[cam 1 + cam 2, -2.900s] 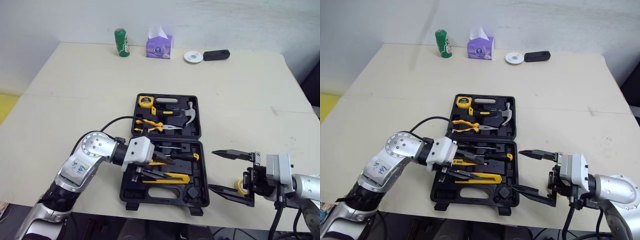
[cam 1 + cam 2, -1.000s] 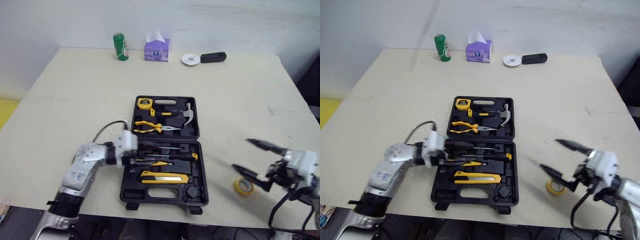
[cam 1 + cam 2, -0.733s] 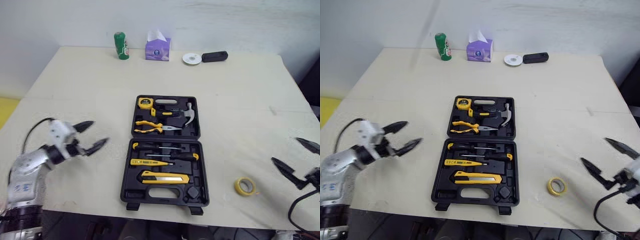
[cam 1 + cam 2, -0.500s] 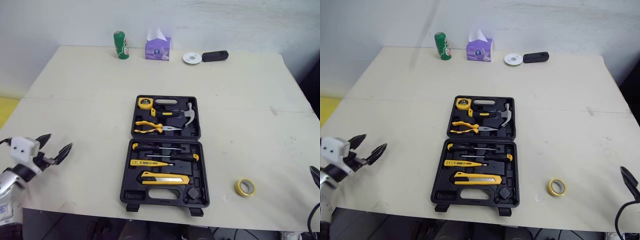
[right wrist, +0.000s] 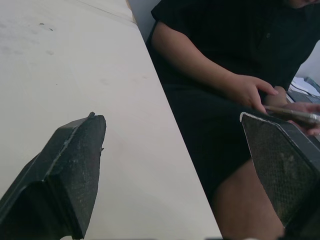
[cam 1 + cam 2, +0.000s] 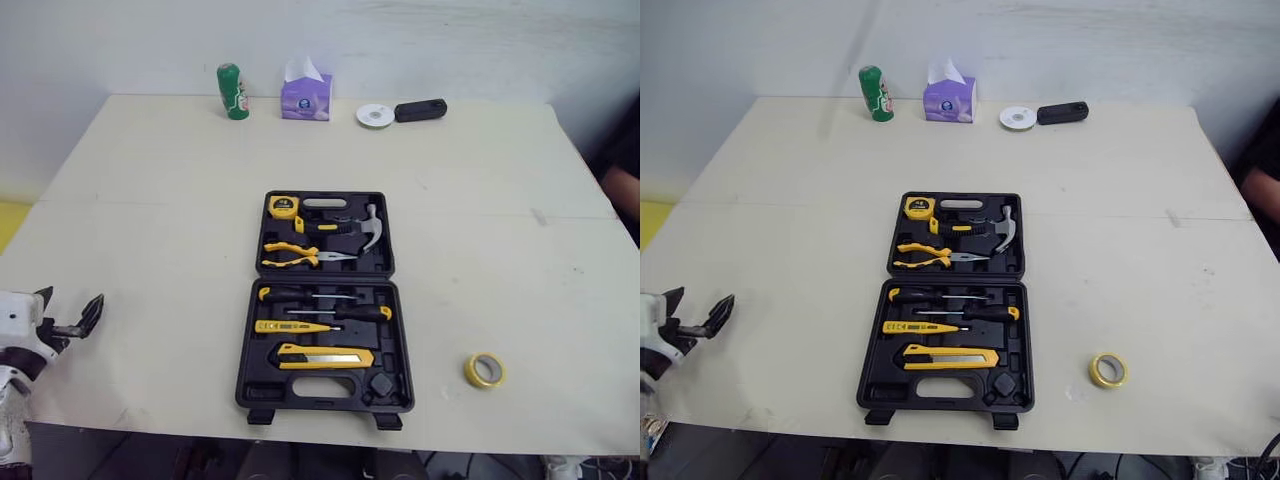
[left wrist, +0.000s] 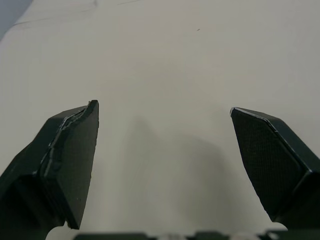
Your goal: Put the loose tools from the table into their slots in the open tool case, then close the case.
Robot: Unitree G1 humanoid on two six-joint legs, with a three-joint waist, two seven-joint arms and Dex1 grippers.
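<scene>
The black tool case [image 6: 325, 300] lies open mid-table, lid half farther from me. The lid holds a tape measure [image 6: 283, 206], a hammer [image 6: 365, 228] and pliers [image 6: 300, 254]. Screwdrivers [image 6: 330, 310] and a yellow utility knife [image 6: 325, 356] sit in the near half. A yellow tape roll [image 6: 484, 370] lies loose on the table, right of the case. My left gripper [image 6: 72, 302] hangs open and empty at the table's left edge, far from the case; its wrist view shows the left gripper [image 7: 162, 110] over bare tabletop. My right gripper [image 5: 172, 117] is open and empty over the table's right edge.
A green can [image 6: 232, 91], a purple tissue box [image 6: 305, 92], a white disc [image 6: 375, 115] and a black object [image 6: 420, 109] line the far edge. A person in dark clothes [image 5: 230, 60] sits close beside the table's right edge, holding a phone.
My left gripper has pulled back from the case to the table's left edge and opened. My right gripper has withdrawn rightward, away from the tape roll, which has not moved.
</scene>
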